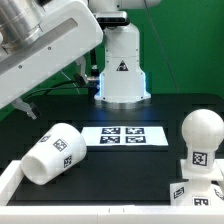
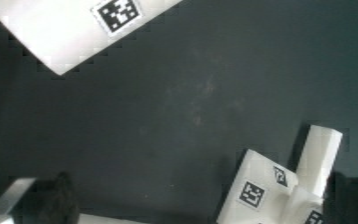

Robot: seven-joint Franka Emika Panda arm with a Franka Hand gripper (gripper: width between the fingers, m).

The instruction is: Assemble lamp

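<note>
On the black table (image 1: 130,160): shade (image 1: 55,152), tapered cup, lying on its side at the exterior view's left, just beside the marker board (image 1: 122,134). Bulb (image 1: 201,135), round-headed, upright atop the angular base (image 1: 196,190) at the right. Gripper: jaws wide open.

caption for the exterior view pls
Lamp shade on its side, bulb upright, marker board between them.

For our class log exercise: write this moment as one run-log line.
white tapered plastic shade: on its side | white round-headed bulb: upright | flat white marker board: between them | pincer: wide open
</note>
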